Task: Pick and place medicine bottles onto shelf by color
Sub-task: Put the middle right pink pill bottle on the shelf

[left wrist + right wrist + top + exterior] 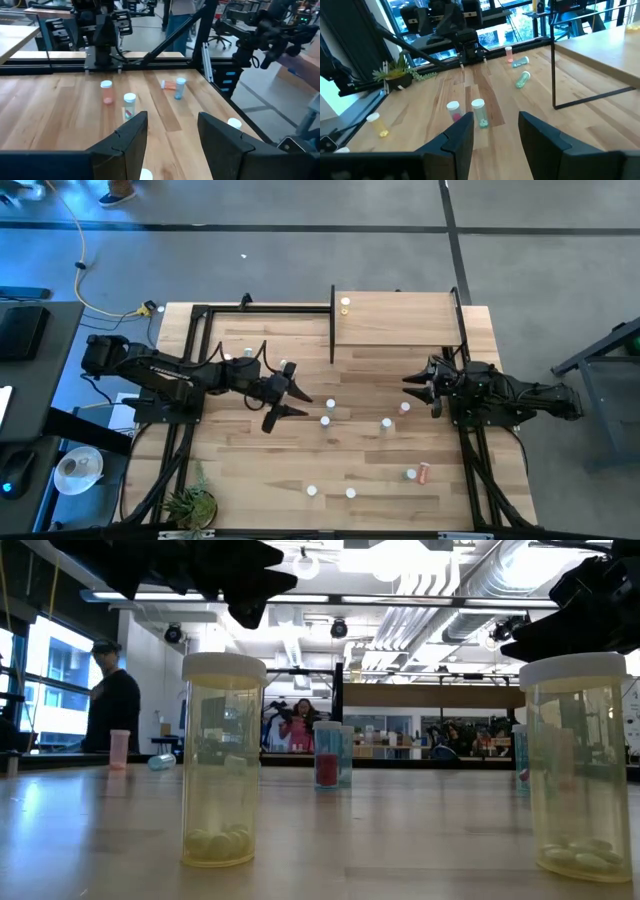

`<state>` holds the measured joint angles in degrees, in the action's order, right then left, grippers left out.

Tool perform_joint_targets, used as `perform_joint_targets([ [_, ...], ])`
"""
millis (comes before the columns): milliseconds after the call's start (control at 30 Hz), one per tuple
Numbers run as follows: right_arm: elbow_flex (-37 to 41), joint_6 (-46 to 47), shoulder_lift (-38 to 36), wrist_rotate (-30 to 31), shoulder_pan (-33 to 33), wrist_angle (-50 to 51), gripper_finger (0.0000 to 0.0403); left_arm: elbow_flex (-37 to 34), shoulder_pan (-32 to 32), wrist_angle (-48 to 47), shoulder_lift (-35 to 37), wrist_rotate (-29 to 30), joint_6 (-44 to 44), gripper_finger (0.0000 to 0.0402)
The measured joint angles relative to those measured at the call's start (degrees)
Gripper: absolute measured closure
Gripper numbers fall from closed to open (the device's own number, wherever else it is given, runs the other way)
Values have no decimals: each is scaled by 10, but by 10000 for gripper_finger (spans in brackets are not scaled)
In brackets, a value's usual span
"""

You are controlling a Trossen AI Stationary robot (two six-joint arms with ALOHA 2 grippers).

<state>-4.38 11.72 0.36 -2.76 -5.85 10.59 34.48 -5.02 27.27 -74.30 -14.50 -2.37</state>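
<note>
Small white-capped medicine bottles stand scattered over the wooden table. One yellow bottle [345,305] stands on the pale shelf [400,320] at the far side. My left gripper [300,402] [172,140] hangs open above the table's middle left. A white-capped bottle [330,403] [146,175] stands just ahead of its fingers, untouched. Farther ahead are a pink bottle [106,92] and a bottle holding red pills [129,102]. My right gripper [412,387] [495,135] is open at the right, above the table and holding nothing. A teal bottle [479,112] and a pink one [453,111] stand ahead of it.
Two yellow bottles [222,760] [575,765] stand near the table's front edge. An orange-pink bottle [424,472] lies on its side at the near right. Teal bottles [522,79] lie at the far left. A small plant [190,502] sits at the near left corner. People show in the room behind.
</note>
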Motion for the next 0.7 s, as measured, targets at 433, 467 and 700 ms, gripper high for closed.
perform_joint_targets([
  [433, 0, 3, 0, 19, 0, -12, 256, 0, 43, -10, 0, 70, -5, 236],
  [467, 0, 3, 0, 19, 0, -16, 256, 0, 47, -11, 0, 83, -5, 236],
  [700, 0, 49, 0, 20, 0, -36, 256, -56, 59, 64, -1, 109, -28, 236],
])
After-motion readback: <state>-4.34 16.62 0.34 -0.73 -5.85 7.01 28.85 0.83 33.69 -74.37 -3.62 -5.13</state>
